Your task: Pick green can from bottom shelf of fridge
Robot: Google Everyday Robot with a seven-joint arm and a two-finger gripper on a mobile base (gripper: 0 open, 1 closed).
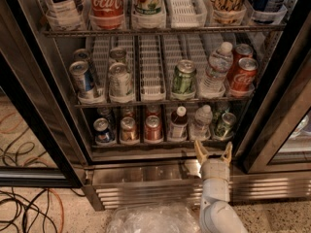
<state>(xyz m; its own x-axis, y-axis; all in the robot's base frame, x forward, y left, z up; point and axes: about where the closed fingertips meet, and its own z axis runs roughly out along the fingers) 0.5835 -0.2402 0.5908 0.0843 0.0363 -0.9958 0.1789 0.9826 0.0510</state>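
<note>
The fridge (57,106) stands open in front of me. On its bottom shelf (146,143) the small dark green can (225,124) stands upright at the far right, behind the thin front rail. My gripper (213,152) is open and empty. It hangs just below and in front of the shelf's front edge, a little left of and below the green can, not touching it. Its white wrist (215,178) rises from the bottom of the view.
A water bottle (201,122), a dark bottle (179,123), a red can (153,128) and more cans share the bottom shelf. A paler green-and-white can (183,78) stands on the rack above. The glass door (279,110) is close right. Clear plastic (150,220) and cables (24,203) lie on the floor.
</note>
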